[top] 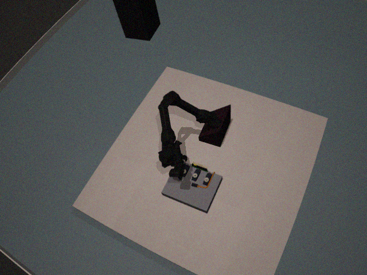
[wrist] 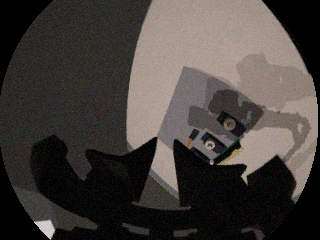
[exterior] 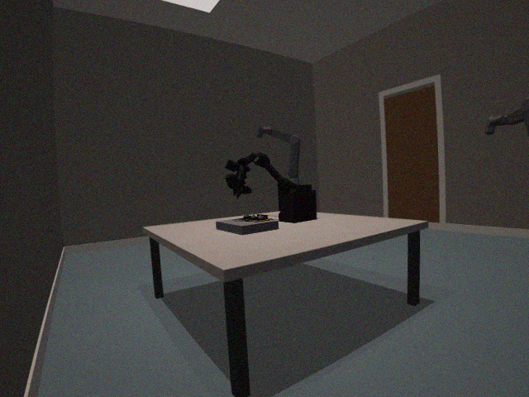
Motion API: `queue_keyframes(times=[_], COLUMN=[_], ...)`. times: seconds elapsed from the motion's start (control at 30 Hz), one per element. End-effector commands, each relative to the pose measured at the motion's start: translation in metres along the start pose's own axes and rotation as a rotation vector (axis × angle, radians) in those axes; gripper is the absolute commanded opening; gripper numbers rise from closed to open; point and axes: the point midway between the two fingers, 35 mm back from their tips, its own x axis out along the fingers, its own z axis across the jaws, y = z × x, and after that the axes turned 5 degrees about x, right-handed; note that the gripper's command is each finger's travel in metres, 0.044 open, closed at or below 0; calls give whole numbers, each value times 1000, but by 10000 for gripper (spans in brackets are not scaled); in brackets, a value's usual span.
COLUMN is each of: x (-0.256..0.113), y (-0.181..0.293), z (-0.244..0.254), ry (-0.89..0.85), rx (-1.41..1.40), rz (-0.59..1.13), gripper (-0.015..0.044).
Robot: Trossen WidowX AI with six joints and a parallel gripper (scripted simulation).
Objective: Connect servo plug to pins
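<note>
My gripper is open part way, with an empty gap between its fingertips. It hangs well above the grey block. The small dark plug lies on the block, apart from the fingers. Its orange lead bends round beside the servo at one end. The pin row shows yellowish at a green strip on the block's edge. Single pins, the band's dot and the plug's holes are too small to tell.
Dark servos with pale round horns stand on the block between plug and pin row. The arm's dark base stands behind the block on the pale table. The arm's shadow falls across the block.
</note>
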Motion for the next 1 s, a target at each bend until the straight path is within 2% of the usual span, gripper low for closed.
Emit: queue_keyframes(times=[0.0, 0.53, 0.97], x=[18, 87, 110], y=[10, 51, 48], z=[-8, -58, -74], ry=[109, 513, 526], rx=[56, 219, 222], rz=[-20, -250, -264], gripper=[115, 115, 115])
